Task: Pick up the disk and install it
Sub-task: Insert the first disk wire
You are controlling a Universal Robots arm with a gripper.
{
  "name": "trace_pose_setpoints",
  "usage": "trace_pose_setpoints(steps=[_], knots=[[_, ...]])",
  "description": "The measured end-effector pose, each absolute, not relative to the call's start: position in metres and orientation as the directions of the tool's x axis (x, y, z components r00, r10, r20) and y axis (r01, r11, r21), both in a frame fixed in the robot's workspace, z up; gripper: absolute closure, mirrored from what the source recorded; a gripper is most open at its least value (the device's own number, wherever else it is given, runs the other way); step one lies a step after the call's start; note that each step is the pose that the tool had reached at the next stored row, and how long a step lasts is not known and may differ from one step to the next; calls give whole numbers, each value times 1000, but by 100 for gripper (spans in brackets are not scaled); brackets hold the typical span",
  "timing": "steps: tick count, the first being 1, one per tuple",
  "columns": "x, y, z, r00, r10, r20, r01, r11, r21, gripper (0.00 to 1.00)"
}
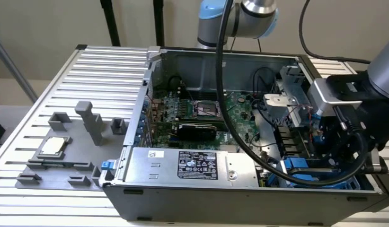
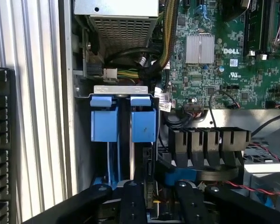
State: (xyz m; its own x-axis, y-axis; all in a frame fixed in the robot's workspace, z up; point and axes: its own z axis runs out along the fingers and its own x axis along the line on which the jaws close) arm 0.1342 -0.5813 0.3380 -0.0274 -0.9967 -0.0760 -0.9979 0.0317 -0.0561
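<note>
- Open computer case (image 1: 245, 203) on the slatted table (image 1: 87, 71). The arm reaches down into the case corner at the exterior view's lower right.
- The gripper (image 2: 159, 205) hangs low over the drive bay, just beside the case wall. It is open and doesn't have hold of anything.
- The disk (image 2: 143, 119): two bright blue carrier ends stand side by side in the bay under a thin metal bracket (image 2: 120, 88), just ahead of the gripper. The silver body and label are hidden, so I go by the blue frame. From the exterior view, blue plastic (image 1: 302, 168) shows in the same corner, under the arm's black cable (image 1: 235, 123).
- Judgement: this is the seating stage and the disk looks to be in or nearly in its slot. How deep it sits can't be read.
- To do it well:
  - Keep the carrier square to the bay rails and press straight along the slot with no twist.
  - Push evenly on both blue ends so one side doesn't jam.
- Risks:
  - The wire bundle (image 2: 168, 28) and the loose connectors (image 2: 109, 73) sit near the bay mouth and could snag or get pinched.
  - The motherboard (image 2: 224, 60) lies just beside the bay, so drifting sideways onto it would be bad.
- Not involved: the silver power supply box (image 1: 194, 165) with its black label, and the small square chip (image 1: 54, 145) on the grey fixture out on the table.
</note>
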Motion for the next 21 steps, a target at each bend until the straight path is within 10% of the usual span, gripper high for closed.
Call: trace_pose_setpoints(steps=[21], knots=[[134, -581, 368, -27, -996, -85, -998, 32, -56, 0]])
